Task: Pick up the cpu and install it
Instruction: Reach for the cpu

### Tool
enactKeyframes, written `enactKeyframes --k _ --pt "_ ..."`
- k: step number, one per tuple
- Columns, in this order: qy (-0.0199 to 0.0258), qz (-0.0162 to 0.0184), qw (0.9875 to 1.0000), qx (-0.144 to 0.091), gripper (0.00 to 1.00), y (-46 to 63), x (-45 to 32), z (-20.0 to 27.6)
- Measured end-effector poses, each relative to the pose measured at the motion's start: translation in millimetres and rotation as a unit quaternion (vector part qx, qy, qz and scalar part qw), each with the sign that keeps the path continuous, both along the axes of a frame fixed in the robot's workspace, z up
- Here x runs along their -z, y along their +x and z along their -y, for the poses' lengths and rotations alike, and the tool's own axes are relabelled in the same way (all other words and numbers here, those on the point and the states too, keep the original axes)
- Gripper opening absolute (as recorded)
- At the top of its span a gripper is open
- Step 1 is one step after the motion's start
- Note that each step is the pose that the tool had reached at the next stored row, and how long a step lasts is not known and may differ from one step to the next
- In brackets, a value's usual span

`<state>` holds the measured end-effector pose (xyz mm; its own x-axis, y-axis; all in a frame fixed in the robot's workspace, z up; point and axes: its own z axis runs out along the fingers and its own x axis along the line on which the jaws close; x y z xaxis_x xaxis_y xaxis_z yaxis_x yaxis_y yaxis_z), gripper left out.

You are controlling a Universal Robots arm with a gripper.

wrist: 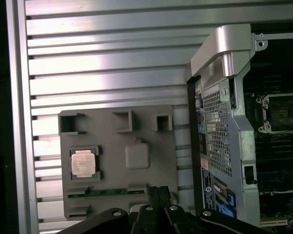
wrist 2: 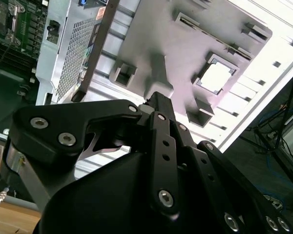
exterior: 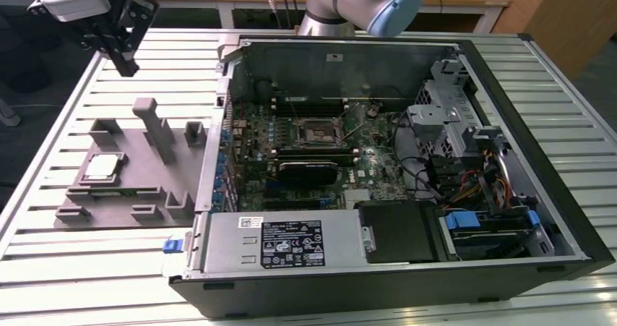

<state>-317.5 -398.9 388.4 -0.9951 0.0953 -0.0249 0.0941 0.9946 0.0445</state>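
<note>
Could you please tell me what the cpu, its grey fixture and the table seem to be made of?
The cpu: metal top, judging by its pale sheen. The fixture: probably plastic, matte uniform grey. The table: likely aluminium, bright ribbed slats with glare.

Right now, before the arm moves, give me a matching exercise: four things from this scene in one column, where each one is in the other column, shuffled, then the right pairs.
Things
1. cpu
2. gripper
3. socket
4. power supply

Places
A. on the green board inside the open case
B. up in the air, touching nothing
C. lying in a recess of the grey fixture
D. along the case's edge, next to the fixture

Pairs: 1-C, 2-B, 3-A, 4-D
</note>
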Motion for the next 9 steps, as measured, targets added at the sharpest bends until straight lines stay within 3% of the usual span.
enactKeyframes --k 9 --pt "0.0000 0.0000 1.0000 0.001 0.11 -5.7 8.2 0.0"
